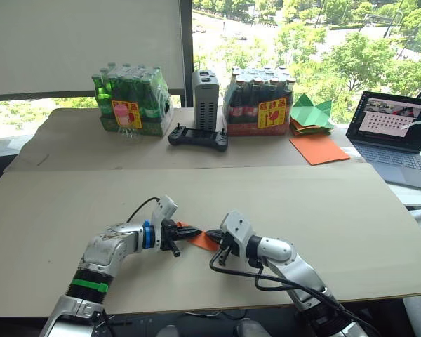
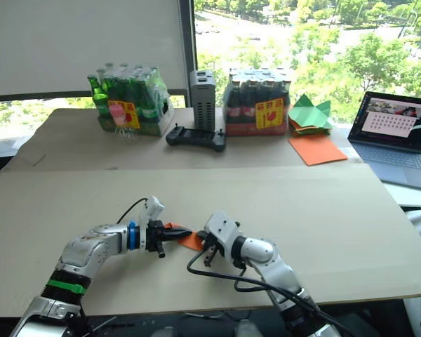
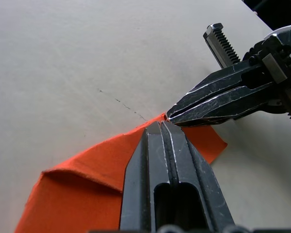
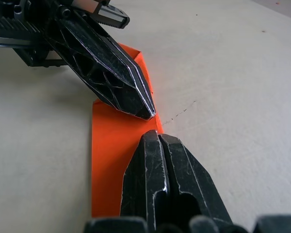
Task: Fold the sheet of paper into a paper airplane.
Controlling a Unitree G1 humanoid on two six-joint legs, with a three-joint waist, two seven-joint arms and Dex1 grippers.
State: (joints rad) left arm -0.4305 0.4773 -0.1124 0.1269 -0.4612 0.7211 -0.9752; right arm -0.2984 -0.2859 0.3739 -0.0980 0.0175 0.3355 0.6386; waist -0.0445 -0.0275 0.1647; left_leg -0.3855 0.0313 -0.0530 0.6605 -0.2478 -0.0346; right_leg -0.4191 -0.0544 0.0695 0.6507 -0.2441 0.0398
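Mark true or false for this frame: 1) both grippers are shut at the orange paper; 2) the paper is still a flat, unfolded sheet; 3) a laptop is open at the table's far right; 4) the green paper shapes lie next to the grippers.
1) True: the left gripper and right gripper are both shut, tips meeting at the sheet of paper.
2) False: it is folded, with a raised flap and layered edges.
3) True: the laptop is open, screen lit.
4) False: the green paper shapes lie far back, beside the bottle packs.

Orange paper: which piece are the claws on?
The folded orange paper sheet on the near board, between both shut claws; the flat orange sheet lies untouched by the laptop.
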